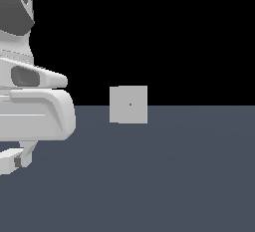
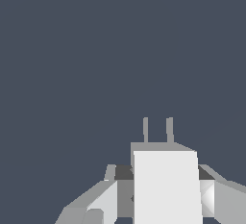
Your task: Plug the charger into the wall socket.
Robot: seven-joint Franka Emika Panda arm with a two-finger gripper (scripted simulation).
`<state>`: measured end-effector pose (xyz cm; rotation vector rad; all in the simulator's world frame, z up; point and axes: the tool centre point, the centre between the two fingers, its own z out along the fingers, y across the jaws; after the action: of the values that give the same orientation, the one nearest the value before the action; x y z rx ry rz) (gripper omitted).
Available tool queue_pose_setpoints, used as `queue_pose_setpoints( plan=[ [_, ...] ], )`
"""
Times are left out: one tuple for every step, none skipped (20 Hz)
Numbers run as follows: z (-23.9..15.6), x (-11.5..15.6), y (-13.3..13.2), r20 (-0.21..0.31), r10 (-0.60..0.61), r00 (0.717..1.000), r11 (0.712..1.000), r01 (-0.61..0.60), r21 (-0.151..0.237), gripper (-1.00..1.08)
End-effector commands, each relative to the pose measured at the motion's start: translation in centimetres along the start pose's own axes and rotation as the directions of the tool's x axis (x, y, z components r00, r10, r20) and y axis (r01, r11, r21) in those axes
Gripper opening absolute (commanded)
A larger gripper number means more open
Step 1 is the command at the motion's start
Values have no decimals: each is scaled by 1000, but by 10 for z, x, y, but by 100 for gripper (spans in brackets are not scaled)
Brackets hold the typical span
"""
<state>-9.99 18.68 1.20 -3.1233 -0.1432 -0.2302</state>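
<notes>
White charger (image 2: 166, 187) clenched in the claw (image 2: 163, 189); wall socket (image 1: 128, 104) well apart across bare floor (image 1: 164, 176).

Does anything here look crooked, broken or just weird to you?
The wall socket looks odd, with no wall behind it. It hangs upright and square in mid-air above the floor. In the wrist view the charger sits straight in the end effector, its two prongs pointing ahead.
</notes>
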Motion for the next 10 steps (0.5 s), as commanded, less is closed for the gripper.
queue_pose_setpoints(
  plan=[
    [0,0,0,0,0,1000,1000,0,0,-100],
    [0,0,0,0,0,1000,1000,0,0,-100],
    [0,0,0,0,0,1000,1000,0,0,-100],
    [0,0,0,0,0,1000,1000,0,0,-100],
    [-1,1,1,0,2,1000,1000,-2,0,-100],
    [-1,1,3,0,4,1000,1000,-4,-1,-100],
    [-2,3,5,0,8,1000,1000,-8,-1,-100],
    [-3,4,8,0,12,1000,1000,-12,-2,-100],
    [-5,6,11,0,18,1000,1000,-18,-3,-100],
    [-7,8,15,0,24,1000,1000,-24,-3,-100]
  ],
)
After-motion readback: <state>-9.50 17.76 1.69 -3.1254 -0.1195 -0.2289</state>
